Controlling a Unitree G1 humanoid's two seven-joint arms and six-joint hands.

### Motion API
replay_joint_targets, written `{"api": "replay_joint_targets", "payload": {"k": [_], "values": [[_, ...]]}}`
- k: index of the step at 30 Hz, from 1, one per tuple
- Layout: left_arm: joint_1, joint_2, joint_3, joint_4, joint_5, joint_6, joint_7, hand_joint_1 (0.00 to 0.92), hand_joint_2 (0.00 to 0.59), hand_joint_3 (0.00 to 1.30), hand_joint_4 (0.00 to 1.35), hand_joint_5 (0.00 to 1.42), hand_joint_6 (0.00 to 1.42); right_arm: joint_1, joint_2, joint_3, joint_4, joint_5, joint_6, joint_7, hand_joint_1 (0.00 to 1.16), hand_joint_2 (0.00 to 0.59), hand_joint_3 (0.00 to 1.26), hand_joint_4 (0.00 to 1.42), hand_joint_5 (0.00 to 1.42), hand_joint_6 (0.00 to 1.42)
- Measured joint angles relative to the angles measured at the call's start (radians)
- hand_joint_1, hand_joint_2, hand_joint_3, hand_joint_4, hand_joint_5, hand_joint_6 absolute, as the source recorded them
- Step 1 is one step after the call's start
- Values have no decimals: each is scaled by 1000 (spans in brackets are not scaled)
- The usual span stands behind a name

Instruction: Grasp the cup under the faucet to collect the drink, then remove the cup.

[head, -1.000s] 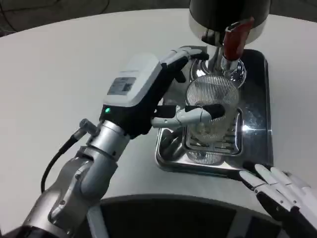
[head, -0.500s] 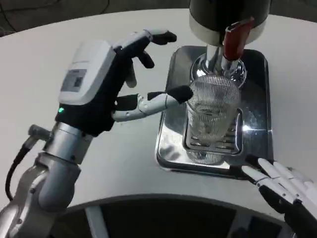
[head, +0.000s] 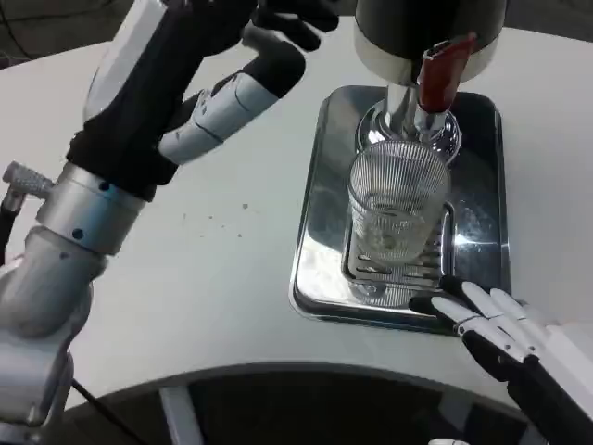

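Release has just happened: the left hand [head: 199, 69], fingers spread and empty, has lifted well clear of the cup [head: 397, 218], which stands on the tray [head: 320, 222] under the faucet [head: 435, 83]. The right hand [head: 519, 348], spread, has edged toward the tray's near rim, perhaps to take over.

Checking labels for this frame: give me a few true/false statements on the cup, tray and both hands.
1. The cup stands on the metal tray under the faucet. True.
2. The left hand grips the cup. False: it is raised up and to the left, apart from the cup.
3. The right hand lies at the tray's near edge, fingers apart, holding nothing. True.
4. The cup lies tipped on its side. False: it is upright.
5. The faucet handle is red. True.
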Motion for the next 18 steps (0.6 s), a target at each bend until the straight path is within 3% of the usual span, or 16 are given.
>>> {"api": "replay_joint_targets", "payload": {"k": [5, 10, 15, 18], "values": [[-67, 4, 17, -11, -189, 104, -175, 0, 123, 380, 362, 412, 512, -11, -5, 30, 0, -23, 20, 0, 304, 421, 124, 0, 0, 0], [-136, 6, 19, -14, -298, 241, -314, 0, 127, 289, 259, 326, 393, -15, -11, 44, 0, -35, 28, 0, 304, 421, 124, 0, 0, 0], [-209, 5, 19, 11, -341, 372, -389, 0, 121, 222, 193, 273, 324, -18, -12, 50, 0, -37, 34, -1, 304, 421, 124, 0, 0, 0], [-239, -2, 17, 42, -342, 410, -408, 0, 121, 209, 171, 262, 304, -18, -13, 51, 0, -37, 34, -1, 304, 421, 124, 0, 0, 0]]}}
